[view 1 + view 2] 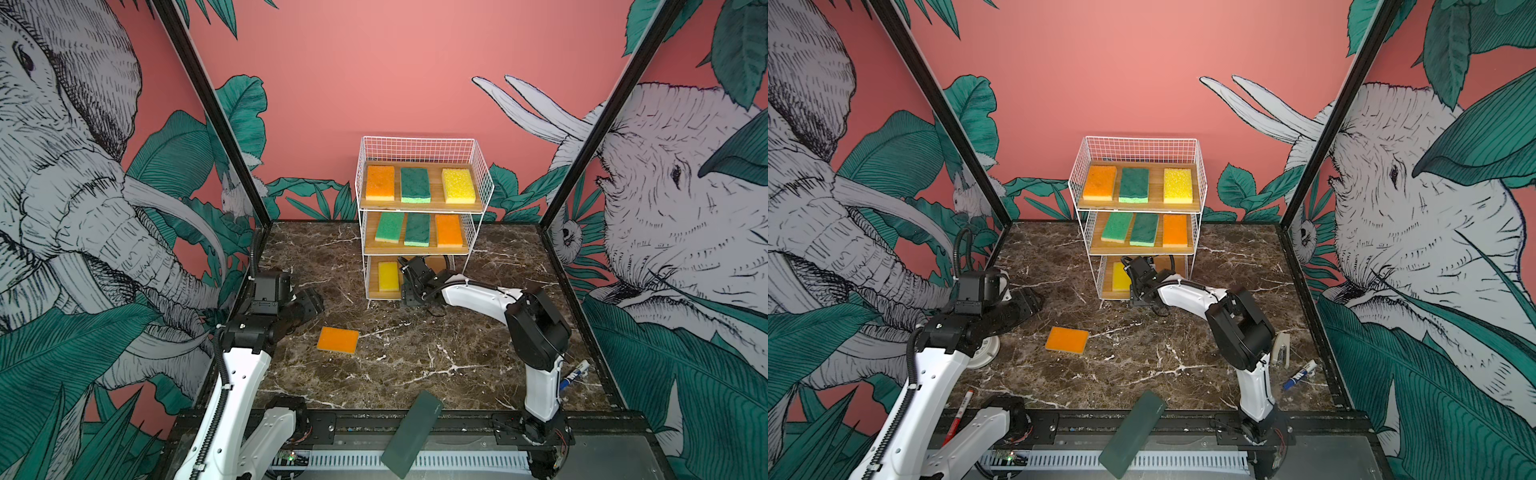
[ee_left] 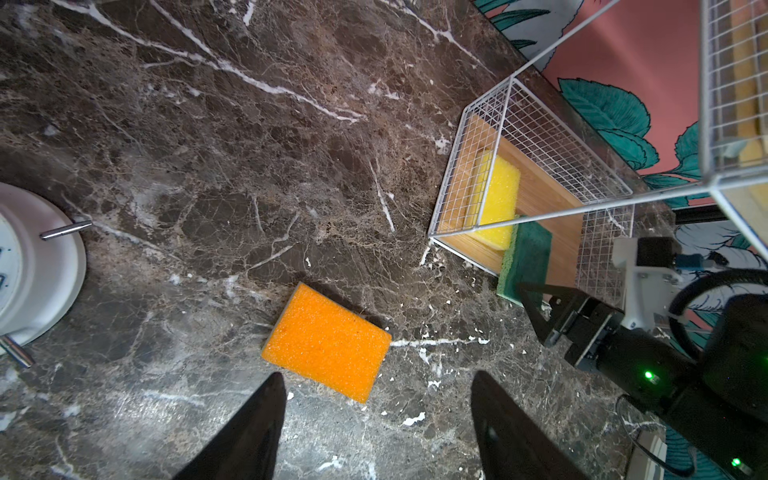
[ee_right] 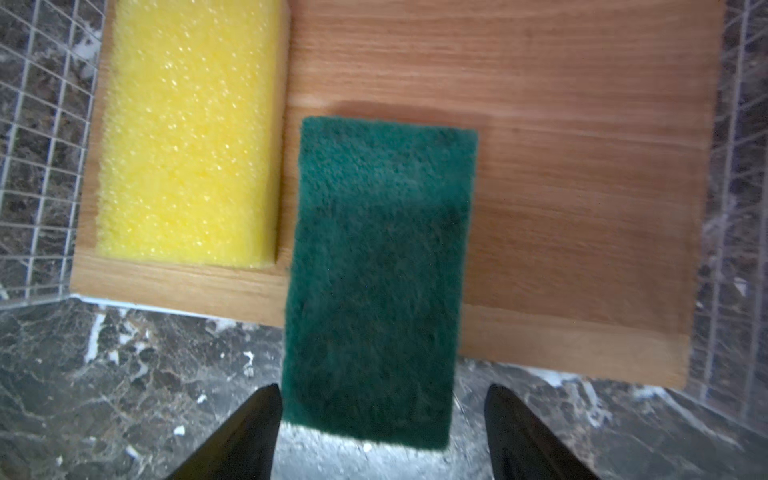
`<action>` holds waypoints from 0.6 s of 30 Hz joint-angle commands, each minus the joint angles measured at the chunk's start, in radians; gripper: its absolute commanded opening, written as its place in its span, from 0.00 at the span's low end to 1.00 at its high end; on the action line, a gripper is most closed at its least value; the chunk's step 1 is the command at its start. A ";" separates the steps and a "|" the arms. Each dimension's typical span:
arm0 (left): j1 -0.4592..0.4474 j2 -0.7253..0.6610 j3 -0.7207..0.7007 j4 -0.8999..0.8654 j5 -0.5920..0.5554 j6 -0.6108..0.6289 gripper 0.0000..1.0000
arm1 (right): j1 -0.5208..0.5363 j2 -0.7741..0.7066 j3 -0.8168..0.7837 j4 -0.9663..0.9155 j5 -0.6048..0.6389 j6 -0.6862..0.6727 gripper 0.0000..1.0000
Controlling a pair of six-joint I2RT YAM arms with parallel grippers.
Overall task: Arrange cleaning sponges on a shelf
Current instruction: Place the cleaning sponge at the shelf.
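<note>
- Ahead of my left claw (image 2: 376,419), spread and empty, lay the orange sponge (image 2: 327,343), long axis slanted across the desk (image 2: 208,124).
- My right claw (image 3: 382,419) stood spread around the green sponge (image 3: 380,270), which overhung the shelf (image 3: 561,166).

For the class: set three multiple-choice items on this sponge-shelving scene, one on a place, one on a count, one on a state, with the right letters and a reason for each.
1. Where is the loose orange sponge?
A. On the marble tabletop
B. On the top board
C. In the left gripper

2. How many sponges lie on the middle board?
A. One
B. Three
C. Five

3. How does the dark green sponge on the bottom board sit?
A. Fully on the board
B. Overhanging the front edge
C. Stacked on the yellow sponge

Key:
1 A, the orange sponge lies flat on the tabletop, ahead of the open left gripper.
2 B, the middle board holds two green and one orange.
3 B, the dark green sponge juts past the bottom board, beside the yellow sponge.
</note>
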State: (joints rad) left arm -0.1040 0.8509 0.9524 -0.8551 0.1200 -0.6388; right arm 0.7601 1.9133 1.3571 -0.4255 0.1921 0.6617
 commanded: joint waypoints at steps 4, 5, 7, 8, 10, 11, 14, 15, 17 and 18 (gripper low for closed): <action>0.001 -0.043 -0.017 -0.038 -0.002 0.005 0.72 | 0.058 -0.197 -0.141 0.041 0.082 -0.011 0.74; 0.001 -0.047 -0.017 -0.041 -0.003 0.004 0.72 | 0.062 -0.212 -0.157 0.039 0.082 -0.010 0.70; 0.002 -0.053 -0.017 -0.041 0.001 -0.002 0.72 | 0.064 -0.223 -0.182 0.031 0.072 -0.007 0.54; 0.002 -0.056 -0.015 -0.041 0.000 -0.004 0.72 | 0.064 -0.218 -0.189 0.026 0.073 -0.008 0.46; 0.001 -0.062 -0.013 -0.041 0.000 -0.007 0.72 | 0.064 -0.204 -0.210 0.035 0.054 -0.009 0.31; 0.002 -0.061 -0.009 -0.042 0.000 -0.007 0.72 | 0.065 -0.196 -0.213 0.043 0.036 -0.015 0.26; 0.002 -0.061 -0.002 -0.048 -0.003 -0.009 0.72 | 0.065 -0.150 -0.178 0.024 -0.023 -0.043 0.18; 0.002 -0.061 -0.001 -0.048 -0.005 -0.010 0.73 | 0.065 -0.126 -0.148 -0.001 -0.031 -0.056 0.15; 0.002 -0.061 -0.001 -0.046 -0.005 -0.016 0.73 | 0.065 -0.087 -0.107 -0.029 -0.043 -0.078 0.11; 0.002 -0.061 -0.001 -0.045 -0.005 -0.016 0.73 | 0.065 -0.071 -0.096 -0.031 -0.049 -0.082 0.10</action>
State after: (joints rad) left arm -0.1040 0.8005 0.9485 -0.8738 0.1192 -0.6415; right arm 0.8249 1.8130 1.2144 -0.4274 0.1730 0.6132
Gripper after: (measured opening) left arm 0.728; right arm 0.109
